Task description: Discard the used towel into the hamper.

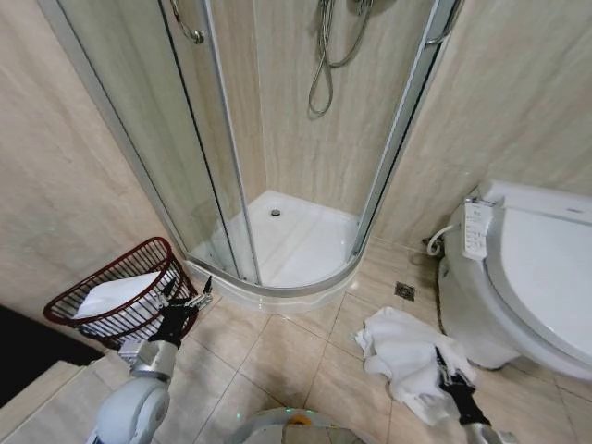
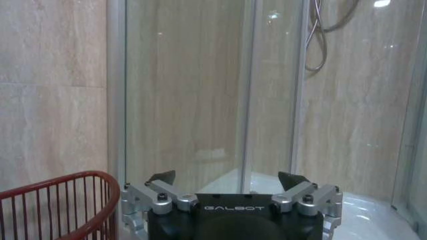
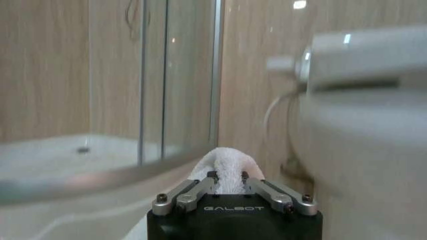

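Fingers of the right gripper (image 3: 227, 176) are pinching the white towel (image 1: 404, 356); the left gripper (image 2: 227, 178) is hanging wide open beside the hamper (image 1: 120, 294).

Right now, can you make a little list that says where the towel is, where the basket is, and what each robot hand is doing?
towel: white towel heaped on the floor tiles beside the toilet
hamper: reddish-brown basket by the wall left of the shower, something white lying inside
right gripper: right gripper closed on a fold of the towel, low by the toilet
left gripper: left gripper open, holding nothing, next to the hamper rim
towel in hamper yet: no
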Robot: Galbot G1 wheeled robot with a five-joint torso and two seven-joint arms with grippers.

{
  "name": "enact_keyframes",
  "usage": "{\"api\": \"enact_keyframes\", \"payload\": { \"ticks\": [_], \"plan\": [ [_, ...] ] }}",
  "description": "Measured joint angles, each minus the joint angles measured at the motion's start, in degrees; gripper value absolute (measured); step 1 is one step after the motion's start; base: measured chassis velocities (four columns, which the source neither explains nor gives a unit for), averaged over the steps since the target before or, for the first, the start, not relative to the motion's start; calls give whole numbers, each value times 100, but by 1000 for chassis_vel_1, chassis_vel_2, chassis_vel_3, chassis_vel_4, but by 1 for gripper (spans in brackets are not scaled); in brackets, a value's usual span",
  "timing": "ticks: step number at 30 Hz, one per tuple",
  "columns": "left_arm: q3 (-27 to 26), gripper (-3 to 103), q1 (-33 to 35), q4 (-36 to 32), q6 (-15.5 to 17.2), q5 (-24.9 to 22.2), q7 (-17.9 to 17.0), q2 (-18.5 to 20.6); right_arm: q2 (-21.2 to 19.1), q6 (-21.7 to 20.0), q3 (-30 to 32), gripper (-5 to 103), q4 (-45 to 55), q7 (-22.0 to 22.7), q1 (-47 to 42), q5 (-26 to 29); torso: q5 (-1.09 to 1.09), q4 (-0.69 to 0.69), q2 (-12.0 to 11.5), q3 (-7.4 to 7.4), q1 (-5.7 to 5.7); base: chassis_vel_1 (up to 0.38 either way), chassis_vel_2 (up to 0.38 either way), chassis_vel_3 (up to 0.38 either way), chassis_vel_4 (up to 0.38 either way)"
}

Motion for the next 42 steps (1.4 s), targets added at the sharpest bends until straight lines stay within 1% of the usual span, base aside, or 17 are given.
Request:
{"api": "enact_keyframes", "payload": {
  "ticks": [2,5,6,9,10,14,18,19,21,23,24,27,28,30,33,39,42],
  "plan": [
    [0,100,0,0,0,0,0,0,4,-10,62,9,259,35,-97,42,-1,0,0,0,0,0,0,0,0],
    [0,100,0,0,0,0,0,0,34,-145,307,9,1195,198,-355,172,-2,1,0,0,0,0,0,0,0],
    [0,100,0,0,0,0,0,0,34,-145,307,9,1195,198,-355,172,-2,1,0,0,0,0,0,0,0],
    [0,100,0,0,0,0,0,0,78,-383,617,9,2193,367,-525,363,-1,1,0,0,0,0,0,0,0],
    [0,100,0,0,0,0,0,0,78,-383,617,9,2193,367,-525,363,-1,1,0,0,0,0,0,0,0],
    [0,100,0,0,0,0,0,0,49,-617,1007,9,3203,553,-668,561,-1,2,1,0,0,0,0,0,0],
    [0,100,0,0,0,0,0,0,-9,-762,1295,9,3703,746,-736,720,-1,2,0,0,0,0,0,0,0],
    [0,100,0,0,0,0,0,0,-9,-762,1295,9,3703,746,-736,720,-1,2,0,0,0,0,0,0,0],
    [0,100,0,0,0,0,0,0,-45,-866,1446,9,3937,925,-754,782,-1,1,0,0,0,0,0,0,0],
    [0,100,0,0,0,0,0,0,-80,-993,1581,9,4186,1234,-741,835,-1,1,0,1,0,0,0,0,0],
    [0,100,0,0,0,0,0,0,-80,-993,1581,9,4186,1234,-741,835,-1,1,0,1,0,0,0,0,0],
    [0,100,0,0,0,0,0,0,-128,-1175,1605,9,4448,1729,-674,780,-2,1,1,0,0,0,0,0,0],
    [0,100,0,0,0,0,0,0,-128,-1175,1605,9,4448,1729,-674,780,-2,1,1,0,0,0,0,0,0],
    [0,100,0,0,0,0,0,0,-177,-1167,1393,9,4556,1923,-679,705,2,1,0,1,0,0,0,0,0],
    [0,100,0,0,0,0,0,0,-217,-1143,1251,9,4670,2095,-612,662,-1,1,0,1,0,0,0,0,0],
    [0,100,0,0,0,0,0,0,-296,-1159,1245,9,4869,2461,-275,357,0,2,0,1,0,0,0,0,0],
    [0,100,0,0,0,0,0,0,-340,-1181,1246,9,5026,2579,-205,329,-2,1,0,1,0,0,0,0,0]
  ]
}}
